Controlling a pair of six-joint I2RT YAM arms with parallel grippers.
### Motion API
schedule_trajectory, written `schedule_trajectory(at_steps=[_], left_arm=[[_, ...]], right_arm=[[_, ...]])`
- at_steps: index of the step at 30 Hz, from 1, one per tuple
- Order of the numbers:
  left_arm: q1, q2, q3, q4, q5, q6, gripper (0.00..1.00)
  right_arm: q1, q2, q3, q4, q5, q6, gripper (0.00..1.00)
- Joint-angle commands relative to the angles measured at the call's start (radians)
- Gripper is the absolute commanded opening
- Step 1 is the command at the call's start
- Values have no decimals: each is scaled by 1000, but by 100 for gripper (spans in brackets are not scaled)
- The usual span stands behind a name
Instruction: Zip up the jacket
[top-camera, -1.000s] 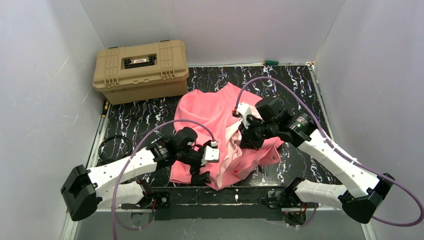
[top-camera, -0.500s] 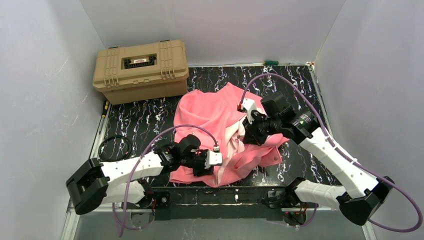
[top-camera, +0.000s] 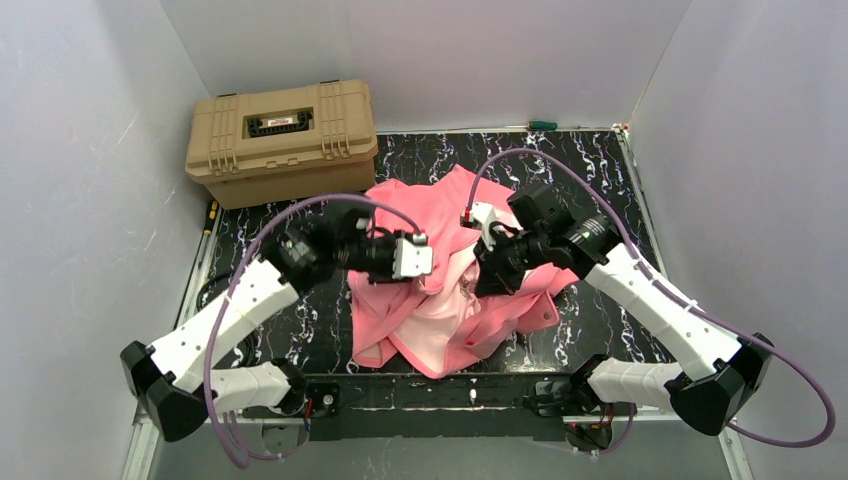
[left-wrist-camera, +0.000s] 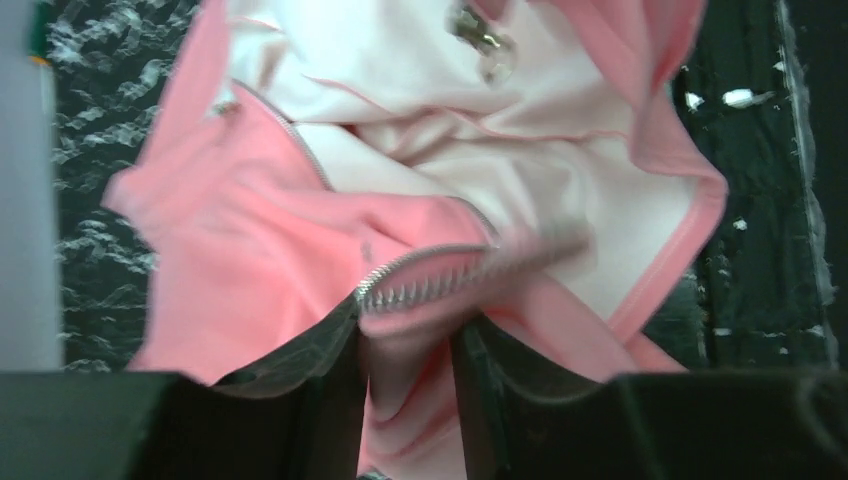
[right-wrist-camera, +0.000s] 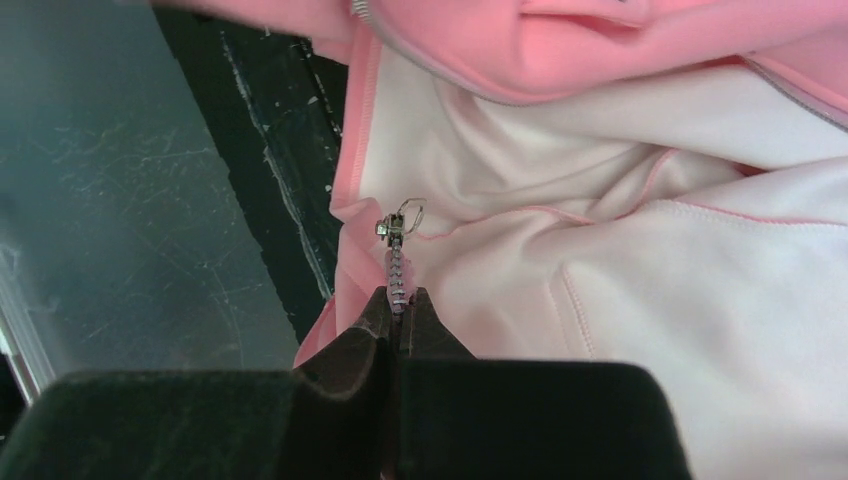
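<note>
Fingers (left-wrist-camera: 325, 375) of left gripper (left-wrist-camera: 408, 360): open around a toothed front edge of the soft salmon-pink hooded fabric jacket (top-camera: 440, 200), heaped centrally | right gripper (right-wrist-camera: 400, 315): pinched on tape below the small metal slider (right-wrist-camera: 392, 228) | both edges to be drawn taut, aligned.

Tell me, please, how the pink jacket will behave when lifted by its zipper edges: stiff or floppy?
Probably floppy: the jacket lies in deep folds and sags between the left gripper and the right gripper. Likely light too: small pinches at the zipper teeth seem enough to raise its edges. The lining looks smooth, so layers may slide.
</note>
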Motion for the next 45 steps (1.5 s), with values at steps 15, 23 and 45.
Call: schedule_trajectory(at_steps=[15, 23, 45], left_arm=[[19, 91, 257, -464, 196, 79, 11], [-75, 11, -109, 33, 184, -334, 98], [-441, 44, -406, 565, -579, -269, 98]], right_arm=[[84, 24, 108, -50, 61, 7, 1], [83, -11, 65, -39, 107, 33, 1], [75, -116, -45, 26, 169, 94, 1]])
